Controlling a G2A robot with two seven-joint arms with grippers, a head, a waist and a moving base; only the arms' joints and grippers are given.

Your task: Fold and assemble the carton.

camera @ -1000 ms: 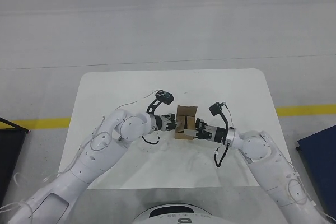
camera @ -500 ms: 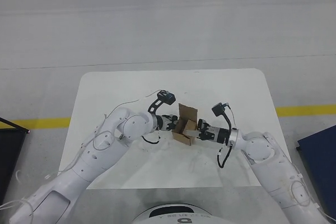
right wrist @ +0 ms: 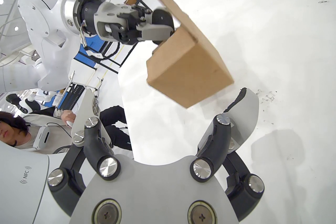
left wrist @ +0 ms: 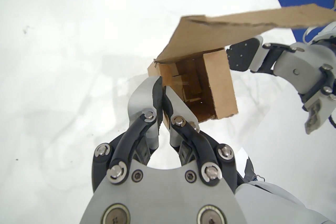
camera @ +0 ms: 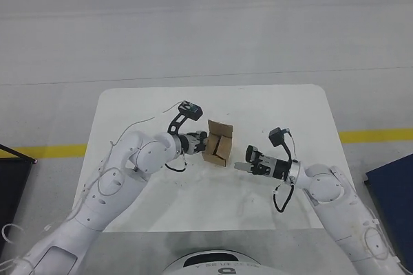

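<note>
Fig. Carton held over the table, top and wrist views.

(a) Orientation. We find the carton (camera: 219, 143) (left wrist: 220, 86) (right wrist: 189, 70) at approx. the table's (camera: 282, 117) centre, tilted. Its long axis runs roughly from the table's far edge toward its near edge, slightly skewed. The open mouth faces the table's left side. The closed end faces the right side, w/ one lower corner pointing down at the tabletop. We cannot tell whether that corner touches the table. One long flap stands out from the mouth on the side toward the table's far edge, unfolded and nearly straight.

(b) End effectors. The left gripper (camera: 202, 143) (left wrist: 160, 88) sits on the table's-left side of the carton. Its fingers are pinched almost together on the wall edge at the mouth, one pad inside and one outside. The right gripper (camera: 242, 167) (right wrist: 165, 93) sits toward the table's right and near edges. Its fingers are spread wide w/ nothing between them. It is near the closed end but apart from it.

(c) Room. The tabletop extends well beyond the carton toward all four table edges, w/ the widest stretches toward the left and right edges.

(d) Contents. Inside, via the left wrist view, we see folded cardboard flaps interlocked at the closed end.
</note>
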